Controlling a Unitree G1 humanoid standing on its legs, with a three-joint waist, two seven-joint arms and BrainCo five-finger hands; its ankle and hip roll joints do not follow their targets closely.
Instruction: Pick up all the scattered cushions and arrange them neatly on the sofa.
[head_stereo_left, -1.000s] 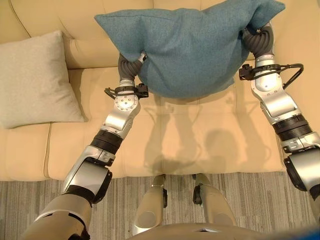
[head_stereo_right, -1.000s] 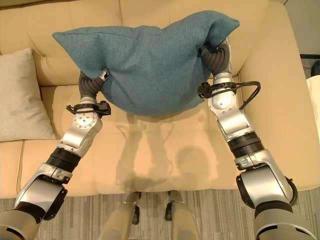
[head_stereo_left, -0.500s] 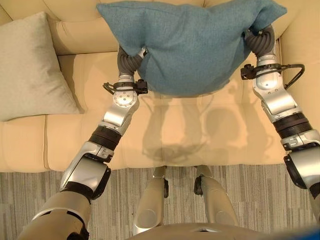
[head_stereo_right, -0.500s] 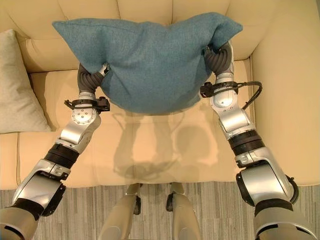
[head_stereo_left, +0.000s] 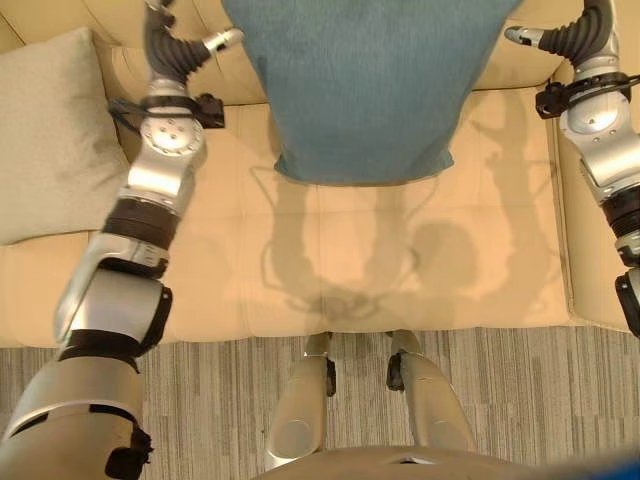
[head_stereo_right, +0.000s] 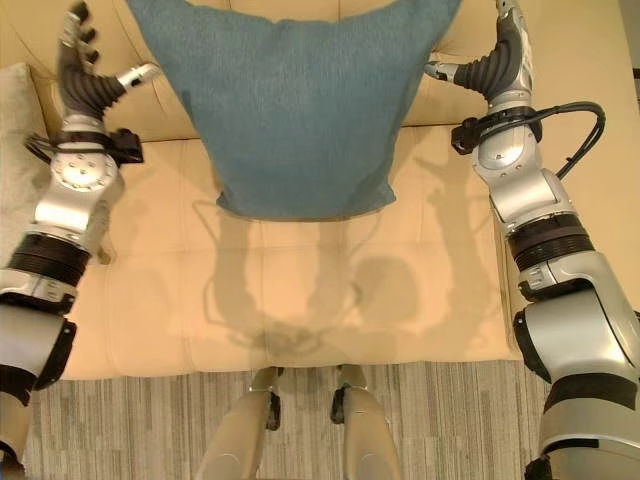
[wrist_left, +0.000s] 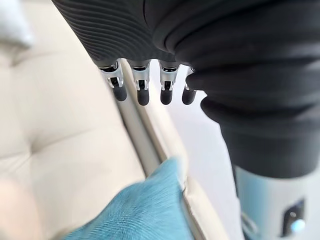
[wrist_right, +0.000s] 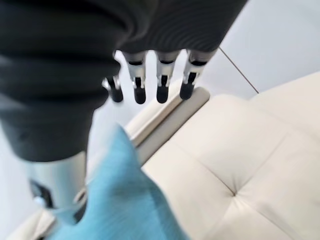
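Teal cushion stands against the sofa backrest, lower edge on the seat, free of both my hands. Left hand and right hand sit either side of it, fingers straight, holding nothing. To finish well I should draw both arms off sideways without brushing it. Woven fabric, plump, lower corners pointed. Beige cushion leans at sofa's left.

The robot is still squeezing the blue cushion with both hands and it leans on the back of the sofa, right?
Not quite. Both hands have let go: the left hand and right hand are open beside the blue cushion, as the right eye view shows. It does lean on the sofa back.
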